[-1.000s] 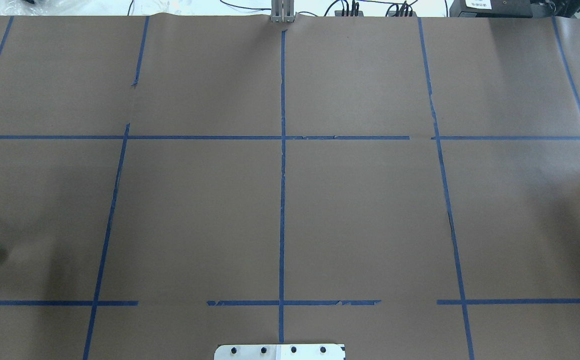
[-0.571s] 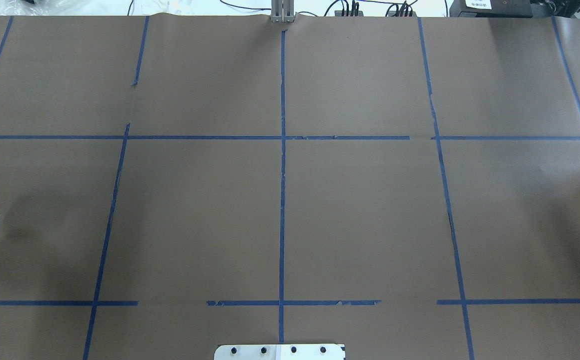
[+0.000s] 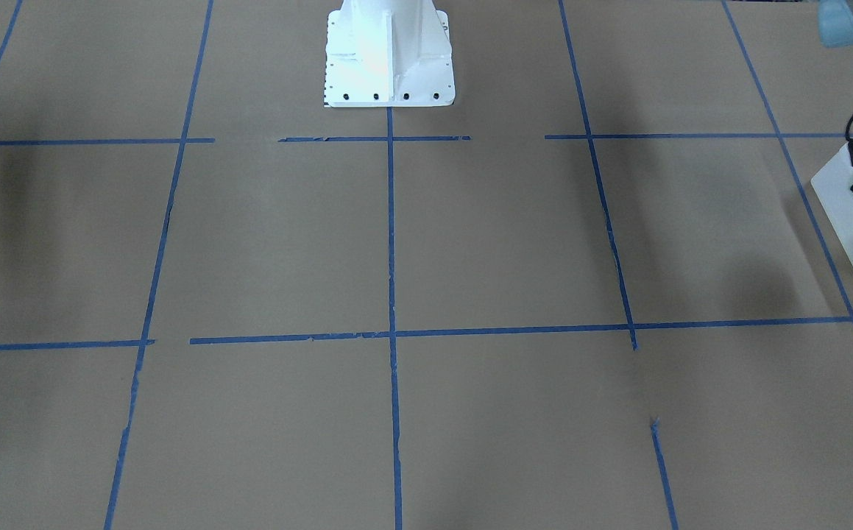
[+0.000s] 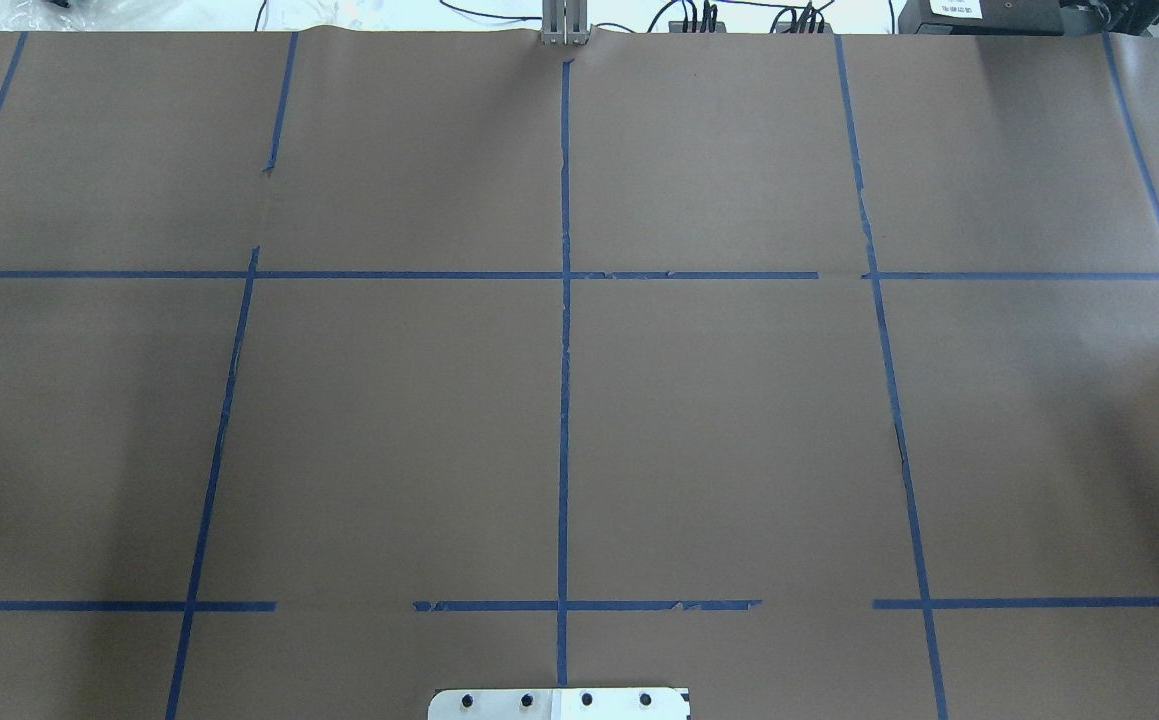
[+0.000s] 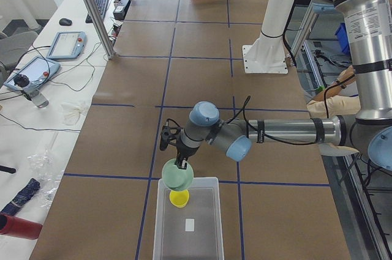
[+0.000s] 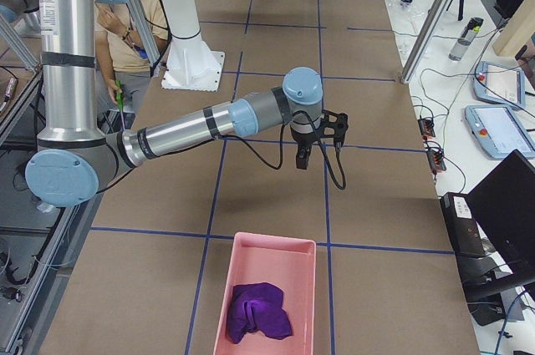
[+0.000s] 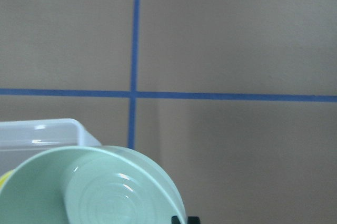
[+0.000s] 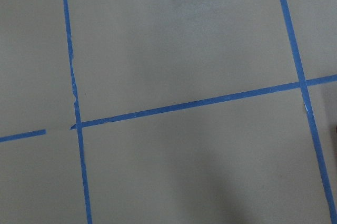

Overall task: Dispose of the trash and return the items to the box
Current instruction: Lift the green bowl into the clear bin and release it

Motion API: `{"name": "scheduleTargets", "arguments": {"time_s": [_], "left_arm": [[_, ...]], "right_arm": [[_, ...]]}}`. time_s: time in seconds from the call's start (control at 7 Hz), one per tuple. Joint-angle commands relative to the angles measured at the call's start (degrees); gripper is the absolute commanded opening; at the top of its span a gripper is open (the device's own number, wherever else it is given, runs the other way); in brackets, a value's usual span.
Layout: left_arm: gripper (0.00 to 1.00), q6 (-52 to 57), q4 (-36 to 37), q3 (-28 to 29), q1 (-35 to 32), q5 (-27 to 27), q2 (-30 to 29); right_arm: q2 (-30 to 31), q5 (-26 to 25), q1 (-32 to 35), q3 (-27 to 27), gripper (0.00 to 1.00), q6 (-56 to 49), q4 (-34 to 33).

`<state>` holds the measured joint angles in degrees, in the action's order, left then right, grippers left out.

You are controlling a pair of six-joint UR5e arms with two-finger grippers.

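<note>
The small round mint-green plastic bowl [image 5: 177, 176] is found suspended at lower centre-left of the exterior left view, tilted on edge. The left jaws are judged to be pinching its rim from above, a hold that lets the bowl hang clear beneath them for lowering. It is held over the upper end of the rectangular translucent frosted-white plastic bin [image 5: 207, 208], which stands on the brown paper-covered worktop [image 4: 739, 420] at the bottom of that view. The small pale-yellow plastic tumbler cup [image 5: 179, 198] is recorded already inside the bin, just under the bowl; whether the two touch cannot be told. In the left wrist view the bowl fills the lower left corner and a corner of the bin shows behind it. The step in hand is assessed as the deposit of the bowl, with release judged not yet made. Risk noted: the bowl may land on the cup rather than beside it. The right jaws hang over bare worktop at the centre of the exterior right view; whether they are spread or pressed together cannot be told. A pink rectangular tray [image 6: 276, 242] holding a purple cloth [image 6: 259, 311] is noted at the bottom of that view, and is judged to serve as the receptacle for discards.
</note>
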<state>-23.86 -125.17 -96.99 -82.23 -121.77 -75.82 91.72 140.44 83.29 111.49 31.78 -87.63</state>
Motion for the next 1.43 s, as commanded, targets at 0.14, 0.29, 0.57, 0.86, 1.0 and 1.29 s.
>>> {"name": "scheduleTargets", "arguments": {"time_s": [0.14, 0.29, 0.57, 0.86, 1.0, 1.29], "left_arm": [[0.0, 15.2, 3.0, 16.3, -5.7, 5.1, -7.7], [0.0, 15.3, 2.7, 20.0, -5.6, 5.2, -9.0], [0.0, 14.8, 2.7, 22.0, -5.5, 4.7, -9.6], [0.0, 15.1, 2.4, 25.1, -5.0, 2.8, -9.7], [0.0, 15.2, 2.2, 25.9, -5.0, 2.8, -9.7], [0.0, 15.2, 2.2, 26.4, -4.8, 1.6, -9.7]], "right_arm": [[-0.2, -1.2, 0.0, 0.1, 1.0, -0.3, 0.0], [-0.2, -1.3, -0.1, 0.2, 1.0, -0.1, -0.1], [0.3, -1.3, -0.3, 0.2, 1.0, -0.1, -0.3], [0.4, -1.4, -0.3, 0.2, 1.0, -0.1, -0.3], [0.4, -1.3, -0.4, 0.1, 1.0, -0.3, -0.3], [0.4, -1.2, -1.0, 0.1, 1.0, -0.1, -0.3]]}}
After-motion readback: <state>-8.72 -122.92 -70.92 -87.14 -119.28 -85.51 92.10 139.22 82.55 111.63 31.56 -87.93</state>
